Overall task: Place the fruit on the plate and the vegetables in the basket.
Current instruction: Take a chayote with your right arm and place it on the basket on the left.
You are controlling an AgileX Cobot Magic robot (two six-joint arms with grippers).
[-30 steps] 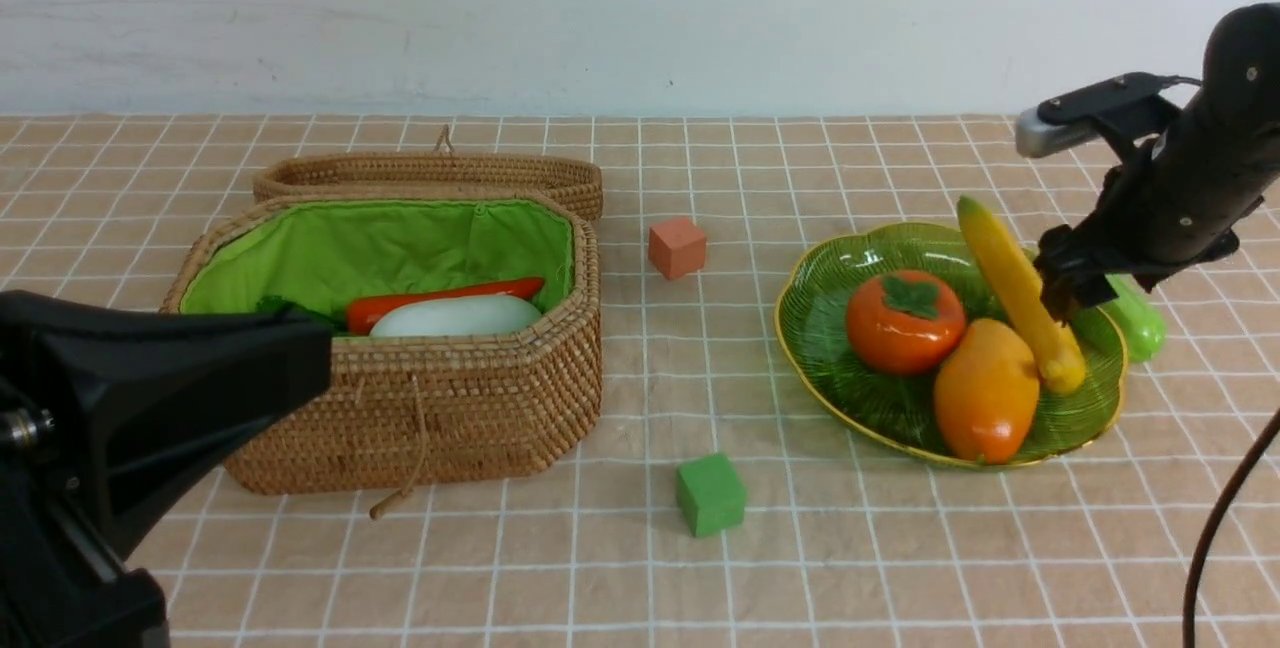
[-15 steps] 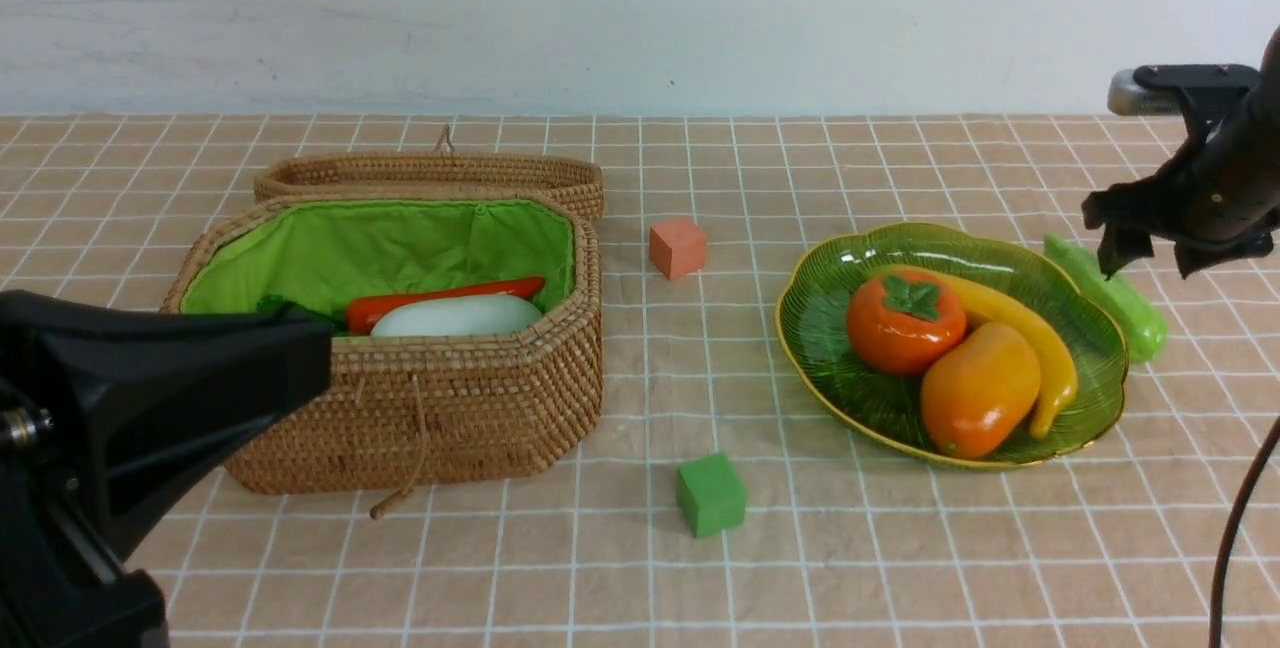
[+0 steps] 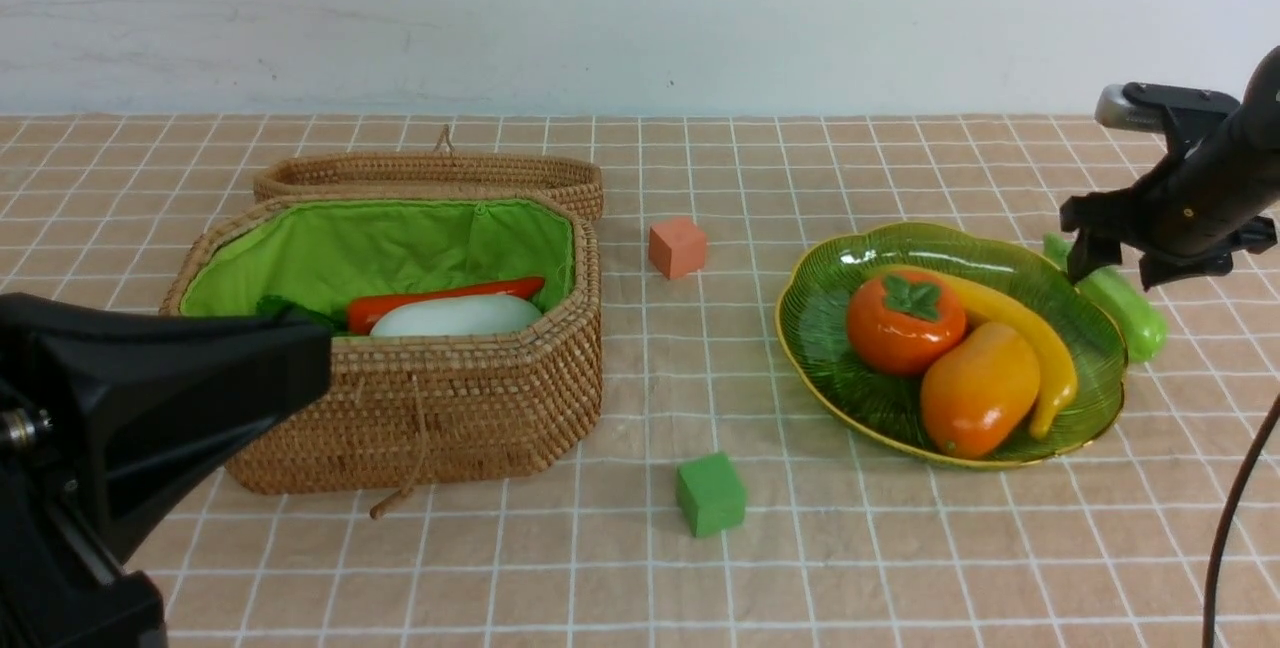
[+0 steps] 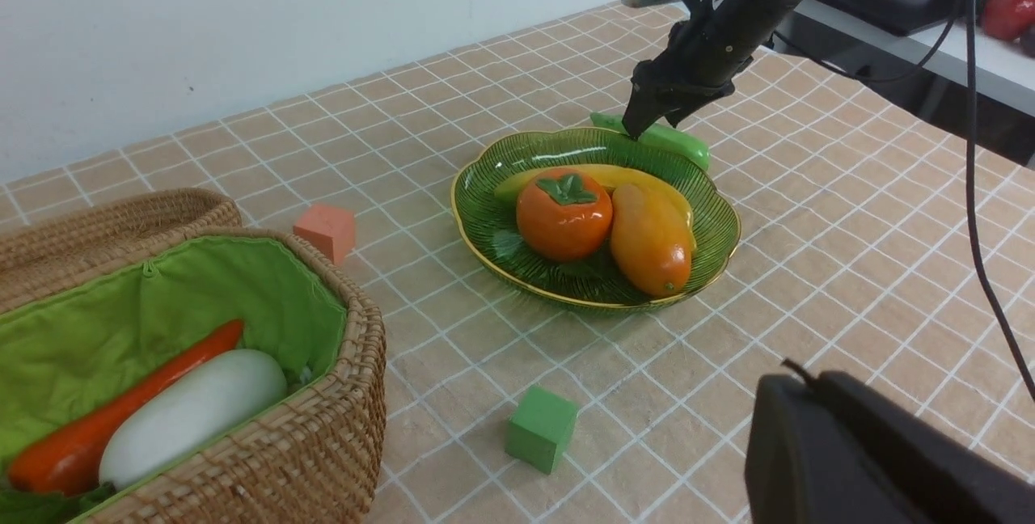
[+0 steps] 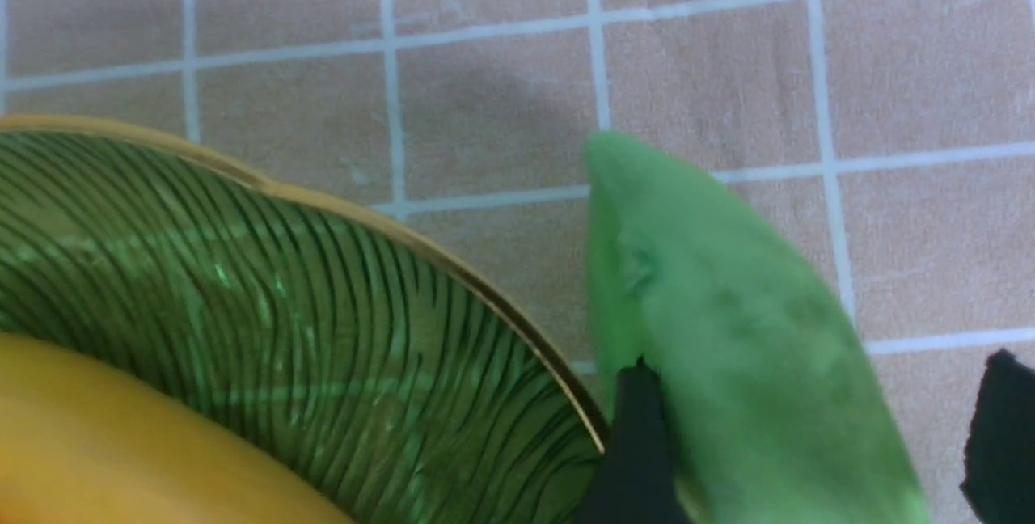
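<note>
at the far left of the front view the left gripper (image 3: 160, 408) shows only as a dark blunt bulk low in the corner, in front of the basket's near left side; whether its claw is apart or together cannot be told from any view.

just beside it sits the basket (image 3: 420, 408), open, its lid (image 3: 430, 173) folded back flat behind it and a string loop (image 3: 418, 428) hanging down the front wall. inside, against the green lining, the carrot (image 3: 450, 300) lies lengthwise with the white radish (image 3: 455, 316) in front of it, touching it. a dark green leafy vegetable can be made out at the left end of the basket.

between basket and plate, an orange-pink cube (image 3: 677, 247) rests on the checked cloth (image 3: 640, 578) toward the back, and a green cube (image 3: 711, 495) toward the front, well apart from each other.

further right the plate (image 3: 822, 348) holds all three fruits: the persimmon (image 3: 905, 323) on its left part, the mango (image 3: 978, 388) in front and to the right, touching it, and the banana (image 3: 1045, 353) curving behind both.

the cucumber (image 3: 1135, 313) lies on the cloth just beside the plate's right rim, outside the basket.

the right gripper (image 3: 1118, 273) is down over the cucumber's far end with its claw apart, straddling it. in the right wrist view one finger (image 5: 635, 443) stands between the plate rim and the cucumber, against the cucumber's side, while the other finger (image 5: 1003, 427) is clear of it on the opposite side.
</note>
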